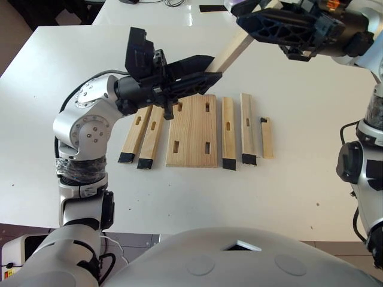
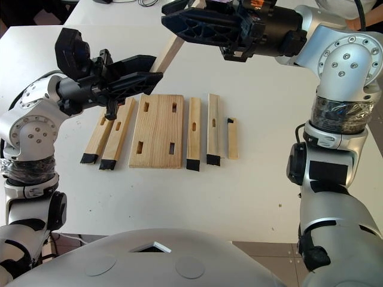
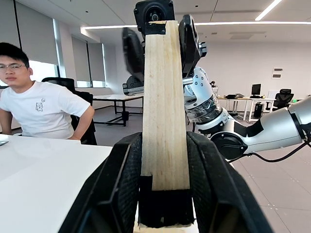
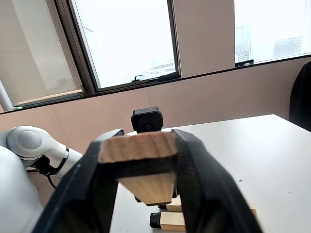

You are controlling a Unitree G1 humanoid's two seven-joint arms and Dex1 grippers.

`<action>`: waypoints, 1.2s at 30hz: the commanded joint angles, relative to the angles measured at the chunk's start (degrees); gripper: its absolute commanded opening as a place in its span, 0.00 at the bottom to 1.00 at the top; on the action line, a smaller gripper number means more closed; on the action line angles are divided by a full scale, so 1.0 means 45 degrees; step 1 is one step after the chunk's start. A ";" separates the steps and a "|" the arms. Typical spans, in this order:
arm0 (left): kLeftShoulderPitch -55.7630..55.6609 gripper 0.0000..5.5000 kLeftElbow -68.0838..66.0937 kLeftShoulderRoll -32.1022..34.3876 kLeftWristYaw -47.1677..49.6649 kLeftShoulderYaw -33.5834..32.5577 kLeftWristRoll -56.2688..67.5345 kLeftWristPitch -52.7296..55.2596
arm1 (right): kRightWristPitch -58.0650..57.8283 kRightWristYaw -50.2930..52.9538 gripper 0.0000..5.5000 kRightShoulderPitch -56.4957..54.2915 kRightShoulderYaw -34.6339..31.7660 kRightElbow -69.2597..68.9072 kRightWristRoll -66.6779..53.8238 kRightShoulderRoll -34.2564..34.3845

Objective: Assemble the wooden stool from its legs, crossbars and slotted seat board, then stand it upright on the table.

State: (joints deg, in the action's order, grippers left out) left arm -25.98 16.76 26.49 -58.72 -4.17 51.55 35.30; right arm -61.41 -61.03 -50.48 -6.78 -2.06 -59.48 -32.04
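A wooden crossbar hangs slanted in the air above the table, held at both ends. My left gripper is shut on its lower, black-tipped end. My right gripper is shut on its upper end. Below them the slotted seat board lies flat on the white table. Two slotted pieces lie to its left. Three narrower pieces lie to its right, the outermost one short.
A second white table stands behind, with dark items on it. Bare tabletop stretches in front of the parts and to their right. The table's front edge runs close to me.
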 commanded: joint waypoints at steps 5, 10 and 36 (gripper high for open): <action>-0.0278 0.24 -0.0170 0.0149 0.0110 -0.0083 0.0060 0.0112 | -0.0106 0.0326 0.25 0.0434 -0.0265 -0.0396 -0.0311 0.0061; -0.0210 0.34 -0.0321 -0.0047 0.0666 0.0045 0.0039 0.0417 | 0.0465 0.0717 0.24 0.1070 -0.0168 -0.0873 0.0089 0.0154; 0.0543 0.49 -0.2709 -0.8452 1.2431 0.0196 -0.5224 -0.4656 | 1.1163 -0.3925 0.24 0.4352 0.3698 0.3170 0.9284 -0.2588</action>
State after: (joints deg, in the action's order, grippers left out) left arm -20.32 9.79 -6.80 -8.75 -2.84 31.87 18.14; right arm -13.09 -77.81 -29.43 9.41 10.13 -19.15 -44.00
